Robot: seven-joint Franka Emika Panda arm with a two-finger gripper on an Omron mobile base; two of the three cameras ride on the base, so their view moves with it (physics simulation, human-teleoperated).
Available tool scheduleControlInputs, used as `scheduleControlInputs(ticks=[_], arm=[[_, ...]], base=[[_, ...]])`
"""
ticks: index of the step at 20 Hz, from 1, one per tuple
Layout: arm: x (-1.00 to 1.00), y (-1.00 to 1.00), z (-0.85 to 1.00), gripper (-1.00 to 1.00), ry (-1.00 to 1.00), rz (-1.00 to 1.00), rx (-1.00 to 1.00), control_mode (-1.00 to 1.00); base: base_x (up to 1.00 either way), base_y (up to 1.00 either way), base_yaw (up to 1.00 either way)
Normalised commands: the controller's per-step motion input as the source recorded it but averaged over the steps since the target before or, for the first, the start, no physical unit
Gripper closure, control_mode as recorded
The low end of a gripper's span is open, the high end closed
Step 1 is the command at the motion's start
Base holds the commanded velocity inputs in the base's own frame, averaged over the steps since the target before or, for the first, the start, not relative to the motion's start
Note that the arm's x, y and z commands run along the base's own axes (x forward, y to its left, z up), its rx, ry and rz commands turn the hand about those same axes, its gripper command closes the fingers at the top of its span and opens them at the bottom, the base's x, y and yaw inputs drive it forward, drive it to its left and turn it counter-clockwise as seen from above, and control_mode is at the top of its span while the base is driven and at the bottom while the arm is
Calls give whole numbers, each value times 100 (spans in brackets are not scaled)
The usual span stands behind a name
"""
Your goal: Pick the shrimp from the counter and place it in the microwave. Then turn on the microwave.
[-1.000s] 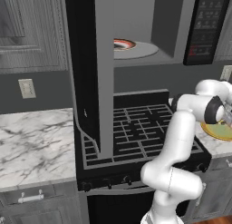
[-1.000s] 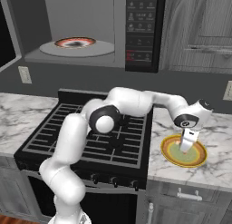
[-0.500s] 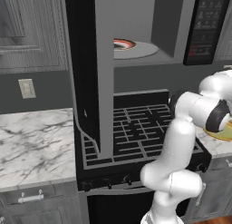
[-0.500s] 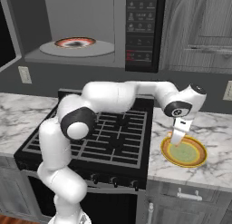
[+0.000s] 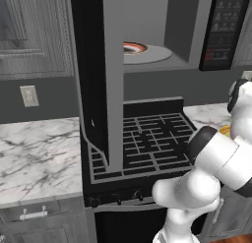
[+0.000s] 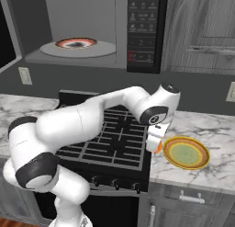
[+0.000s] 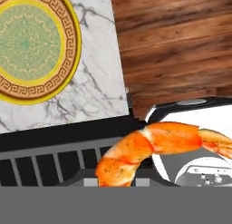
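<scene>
- Orange shrimp (image 7: pixel 149 148) hangs pinched in the gripper (image 6: pixel 156 145), its long axis running from 8 to 3 o'clock in the hand view, tail fins at 3.
- Jaws press on it above the counter (image 6: pixel 215 168) edge, beside the stove (image 6: pixel 114 143).
- Green plate (image 6: pixel 186 153) sits bare at its 3 o'clock.
- Microwave (image 6: pixel 92 28) stands open at 11 o'clock, a patterned dish (image 6: pixel 75 42) on its turntable.

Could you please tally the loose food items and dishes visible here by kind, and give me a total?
Shrimp: 1, held in the gripper
Green plate on the counter: 1
Orange-rimmed plate inside the microwave: 1
Total: 3
</scene>
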Motion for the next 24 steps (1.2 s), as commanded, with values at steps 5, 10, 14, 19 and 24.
scheduleControlInputs(ticks=[5,10,14,19,24], arm=[[-50,79,76,100,0,0,-16,-100],[-31,71,90,100,0,4,-15,-100],[-31,62,86,100,0,11,-12,-100],[-23,58,71,100,2,17,-7,-100],[-10,57,43,100,2,27,0,-100]], base=[[0,0,0],[0,0,0],[0,0,0],[0,0,0],[0,0,0]])
